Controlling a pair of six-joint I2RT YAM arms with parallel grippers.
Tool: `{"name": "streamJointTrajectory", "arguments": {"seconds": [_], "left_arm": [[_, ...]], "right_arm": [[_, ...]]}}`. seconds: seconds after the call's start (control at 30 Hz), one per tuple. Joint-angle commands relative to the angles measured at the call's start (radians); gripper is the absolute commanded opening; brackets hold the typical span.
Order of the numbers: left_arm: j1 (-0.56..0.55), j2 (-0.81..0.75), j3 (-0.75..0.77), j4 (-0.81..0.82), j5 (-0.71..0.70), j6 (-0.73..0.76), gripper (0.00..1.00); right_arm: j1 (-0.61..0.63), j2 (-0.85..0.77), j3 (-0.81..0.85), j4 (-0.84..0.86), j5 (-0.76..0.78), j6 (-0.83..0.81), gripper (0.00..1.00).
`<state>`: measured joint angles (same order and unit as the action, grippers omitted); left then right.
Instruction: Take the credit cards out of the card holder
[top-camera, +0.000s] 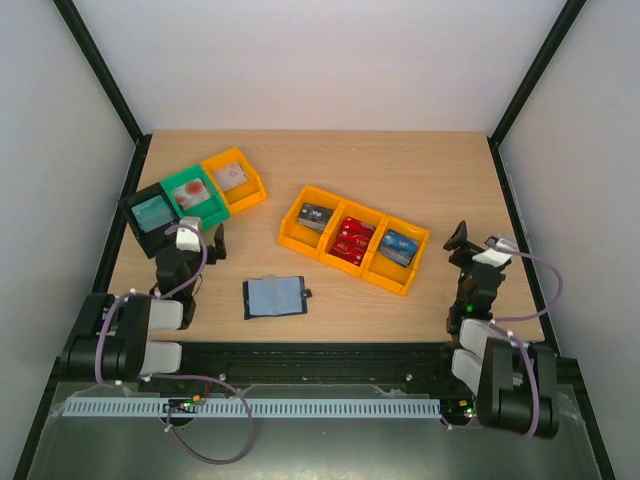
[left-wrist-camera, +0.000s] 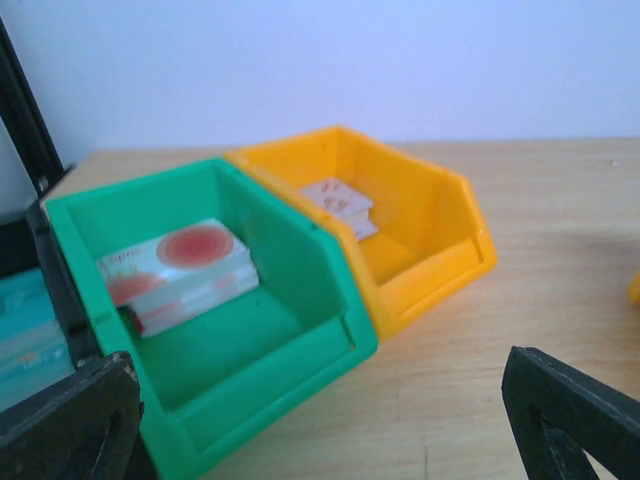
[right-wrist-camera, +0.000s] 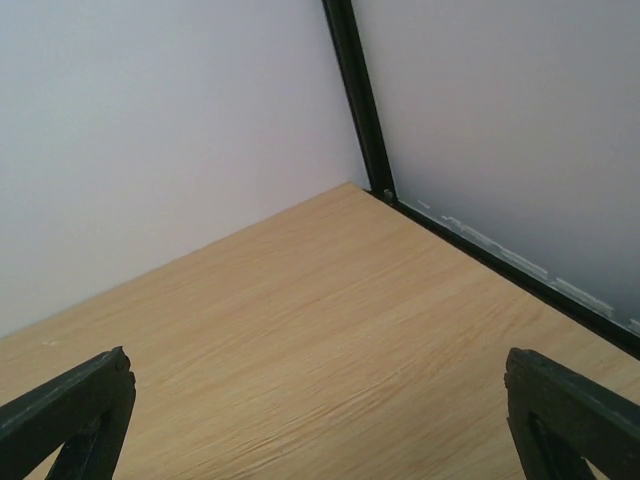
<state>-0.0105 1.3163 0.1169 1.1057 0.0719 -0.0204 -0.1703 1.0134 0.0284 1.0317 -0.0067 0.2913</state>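
The left fingers (left-wrist-camera: 60, 425) stand wide apart and empty, close to the green bin (left-wrist-camera: 250, 330) and orange bin (left-wrist-camera: 420, 230) at the upper left, both holding white, red-printed cards (left-wrist-camera: 180, 270). The card holder (top-camera: 274, 297) lies open on the worktop (top-camera: 400, 170), lower centre. Right of it, an orange tray (top-camera: 392, 282) holds grey, red and blue cards. The right fingers (right-wrist-camera: 70, 410) gape wide, holding nothing.

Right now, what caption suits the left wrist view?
Open left gripper facing a green plastic bin and orange plastic bin of white red-printed cards.
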Motion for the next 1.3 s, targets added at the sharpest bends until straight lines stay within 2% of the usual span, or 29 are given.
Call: {"name": "streamJointTrajectory", "arguments": {"seconds": [0.0, 0.07, 0.17, 0.23, 0.3, 0.33, 0.4, 0.47, 0.63, 0.73, 0.83, 0.97, 1.17, 1.27], "left_arm": [[-0.059, 0.080, -0.050, 0.387, -0.131, 0.064, 0.99], [-0.059, 0.106, -0.045, 0.406, -0.174, 0.046, 0.99], [-0.038, 0.096, -0.014, 0.336, -0.186, 0.018, 0.99], [0.003, 0.020, 0.024, 0.185, -0.136, -0.008, 1.00], [0.050, -0.072, 0.072, -0.013, -0.089, -0.005, 0.99], [0.070, -0.107, 0.079, -0.065, -0.076, -0.002, 0.99], [0.109, -0.136, 0.057, -0.073, -0.021, -0.009, 0.99], [0.114, -0.111, 0.020, -0.017, 0.010, -0.015, 1.00], [0.052, -0.016, -0.059, 0.307, 0.006, -0.011, 0.99], [-0.071, 0.133, -0.076, 0.488, -0.107, 0.102, 1.00], [-0.091, 0.267, -0.114, 0.697, -0.168, 0.105, 1.00], [-0.101, 0.229, -0.114, 0.637, -0.171, 0.110, 0.99], [-0.128, 0.282, -0.158, 0.783, -0.196, 0.137, 1.00], [-0.135, 0.284, -0.162, 0.792, -0.207, 0.142, 0.99]], "right_arm": [[0.000, 0.146, 0.001, 0.275, -0.108, -0.027, 0.99], [0.000, 0.225, -0.015, 0.361, -0.138, -0.019, 0.99], [0.000, 0.372, -0.042, 0.563, -0.166, -0.020, 0.99], [0.011, 0.492, -0.033, 0.680, -0.290, -0.070, 0.99], [0.021, 0.615, -0.037, 0.839, -0.283, -0.061, 0.99], [0.017, 0.617, -0.040, 0.845, -0.276, -0.055, 0.99], [0.017, 0.538, -0.016, 0.686, -0.274, -0.073, 0.99], [0.020, 0.532, 0.027, 0.593, -0.288, -0.079, 0.99], [0.022, 0.537, 0.033, 0.595, -0.300, -0.082, 0.99], [0.022, 0.542, 0.036, 0.599, -0.300, -0.082, 0.99], [0.024, 0.540, 0.034, 0.598, -0.298, -0.084, 0.99], [0.025, 0.540, 0.030, 0.608, -0.293, -0.084, 0.99], [0.028, 0.537, 0.043, 0.578, -0.299, -0.090, 0.98], [0.028, 0.537, 0.045, 0.577, -0.300, -0.090, 0.99]]}}
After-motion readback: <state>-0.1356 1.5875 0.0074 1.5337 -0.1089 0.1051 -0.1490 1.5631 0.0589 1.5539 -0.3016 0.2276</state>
